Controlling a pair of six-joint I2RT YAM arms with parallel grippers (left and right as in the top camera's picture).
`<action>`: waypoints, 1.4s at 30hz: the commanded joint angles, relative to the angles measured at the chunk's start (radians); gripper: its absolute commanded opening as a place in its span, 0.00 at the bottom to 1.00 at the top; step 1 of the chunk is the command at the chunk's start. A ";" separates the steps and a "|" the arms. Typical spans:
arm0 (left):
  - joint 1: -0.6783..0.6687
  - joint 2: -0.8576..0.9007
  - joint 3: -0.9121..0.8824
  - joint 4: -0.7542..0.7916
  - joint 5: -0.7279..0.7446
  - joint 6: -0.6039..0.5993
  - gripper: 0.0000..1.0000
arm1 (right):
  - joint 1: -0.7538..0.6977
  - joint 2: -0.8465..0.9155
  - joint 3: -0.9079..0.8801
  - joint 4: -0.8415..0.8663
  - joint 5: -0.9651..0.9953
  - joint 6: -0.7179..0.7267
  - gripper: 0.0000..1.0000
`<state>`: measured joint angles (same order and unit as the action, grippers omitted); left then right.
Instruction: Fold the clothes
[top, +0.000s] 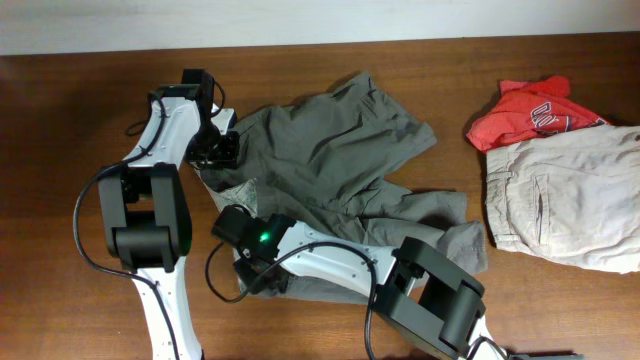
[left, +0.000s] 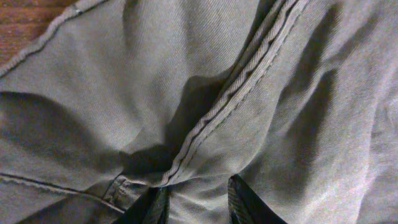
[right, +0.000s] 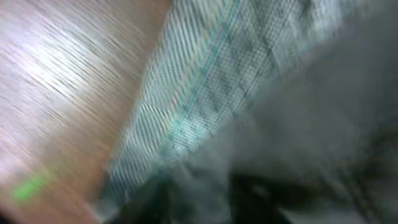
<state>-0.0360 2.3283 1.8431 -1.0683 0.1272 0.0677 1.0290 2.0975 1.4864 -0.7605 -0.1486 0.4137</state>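
Observation:
The clothes (top: 330, 165), a wrinkled pair of olive-grey shorts, lie spread across the middle of the table. My left gripper (top: 218, 150) sits on their left edge. In the left wrist view it (left: 199, 205) is shut on a fold of the cloth (left: 205, 124) beside a stitched seam. My right gripper (top: 250, 272) is at the shorts' near left corner. The right wrist view is blurred by motion; there the gripper (right: 214, 202) is part open and closing over grey cloth (right: 311, 93), next to a pale lining (right: 205, 93).
A red T-shirt (top: 530, 110) with white lettering and paler beige shorts (top: 570, 205) lie at the right side. The wooden table (top: 70, 110) shows bare at the left, and its far edge meets a white wall. The right arm's links lie over the shorts' near edge.

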 joint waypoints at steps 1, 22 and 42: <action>0.010 0.097 -0.027 0.031 -0.012 0.016 0.32 | -0.017 -0.015 0.000 -0.054 0.003 0.003 0.15; 0.013 0.097 -0.027 0.036 -0.011 0.016 0.32 | -0.037 -0.077 0.068 -0.108 0.128 -0.027 0.66; 0.013 0.097 -0.027 0.043 -0.012 0.016 0.32 | -0.094 0.020 0.067 -0.152 0.237 -0.042 0.34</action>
<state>-0.0357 2.3283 1.8431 -1.0660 0.1276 0.0677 0.9421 2.1162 1.5364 -0.9150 0.0498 0.3695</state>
